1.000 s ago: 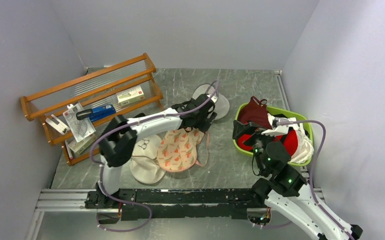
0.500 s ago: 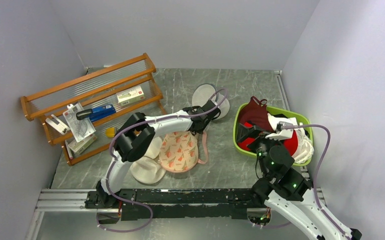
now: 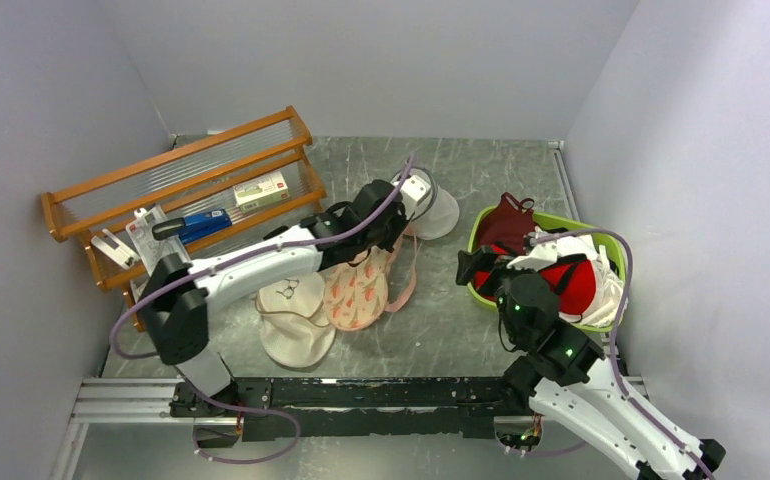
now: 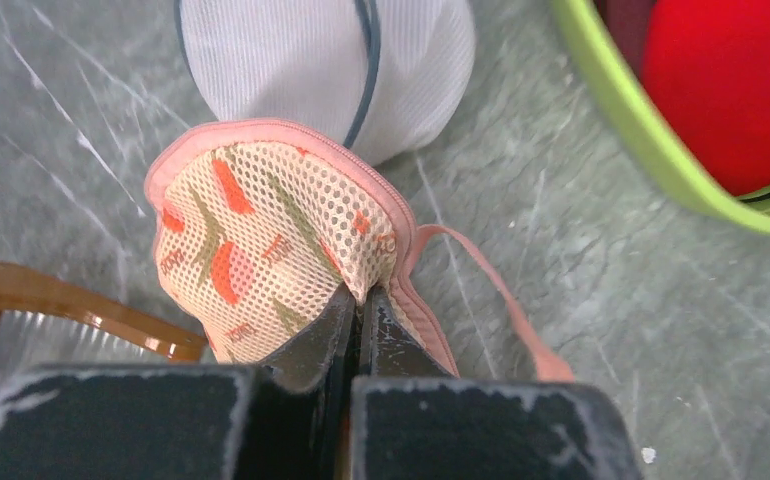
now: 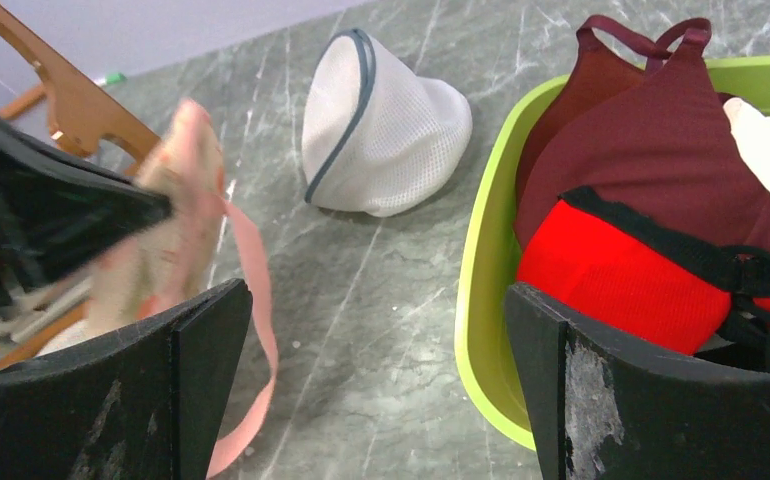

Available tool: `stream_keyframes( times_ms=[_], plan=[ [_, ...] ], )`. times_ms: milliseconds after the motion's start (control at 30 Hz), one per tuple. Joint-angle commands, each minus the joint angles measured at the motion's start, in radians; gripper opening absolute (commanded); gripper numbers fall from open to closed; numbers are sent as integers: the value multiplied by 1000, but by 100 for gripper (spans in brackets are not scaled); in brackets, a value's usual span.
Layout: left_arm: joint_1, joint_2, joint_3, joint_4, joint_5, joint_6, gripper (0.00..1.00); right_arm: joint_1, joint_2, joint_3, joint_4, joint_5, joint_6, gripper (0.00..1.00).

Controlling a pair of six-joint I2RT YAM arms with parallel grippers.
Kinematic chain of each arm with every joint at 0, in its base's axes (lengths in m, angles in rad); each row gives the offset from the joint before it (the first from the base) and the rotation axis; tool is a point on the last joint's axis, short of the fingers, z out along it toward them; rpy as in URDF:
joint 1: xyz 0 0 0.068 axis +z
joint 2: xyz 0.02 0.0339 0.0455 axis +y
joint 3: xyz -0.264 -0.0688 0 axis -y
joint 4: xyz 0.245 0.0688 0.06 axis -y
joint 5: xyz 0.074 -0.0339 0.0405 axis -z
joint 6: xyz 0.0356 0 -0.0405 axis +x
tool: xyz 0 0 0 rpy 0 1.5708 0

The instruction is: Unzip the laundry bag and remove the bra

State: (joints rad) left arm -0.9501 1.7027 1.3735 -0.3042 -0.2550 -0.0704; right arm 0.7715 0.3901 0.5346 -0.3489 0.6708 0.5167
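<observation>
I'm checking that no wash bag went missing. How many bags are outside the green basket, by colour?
Pink printed bag: 1
Cream bag: 1
White pouch: 1
Total: 3

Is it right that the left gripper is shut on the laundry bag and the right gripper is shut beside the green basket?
No: the right gripper is open, as the right wrist view shows. The left gripper is shut on the laundry bag.
</observation>
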Motion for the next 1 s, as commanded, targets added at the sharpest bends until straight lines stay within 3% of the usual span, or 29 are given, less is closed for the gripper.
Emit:
stream_keyframes(
  times_ms=[0, 167, 267, 467, 567, 733, 800, 967],
  plan=[
    [-8, -116, -73, 150, 74, 111, 7, -4, 57, 16, 35, 7, 10, 100],
    [-13, -223, -148, 220, 131, 160, 7, -6, 120, 3, 81, -39, -3, 100],
    [-12, -234, -155, 233, 24, 115, 7, -11, 162, -8, 136, -137, -35, 100],
    [-12, -145, -25, 98, -85, -54, 7, -20, 358, 12, 228, -440, -80, 100],
    [-12, -98, 23, 29, -158, -151, 7, -21, 403, -46, 380, -684, -70, 100],
    [-12, -2, 126, -116, -204, -243, 7, 7, 450, -175, 661, -944, 5, 100],
    [-12, 21, 147, -152, -223, -270, 7, 66, 460, -208, 717, -925, 17, 100],
    [-12, 54, 177, -206, -247, -341, 7, 212, 504, -256, 723, -701, 95, 100]
  ],
)
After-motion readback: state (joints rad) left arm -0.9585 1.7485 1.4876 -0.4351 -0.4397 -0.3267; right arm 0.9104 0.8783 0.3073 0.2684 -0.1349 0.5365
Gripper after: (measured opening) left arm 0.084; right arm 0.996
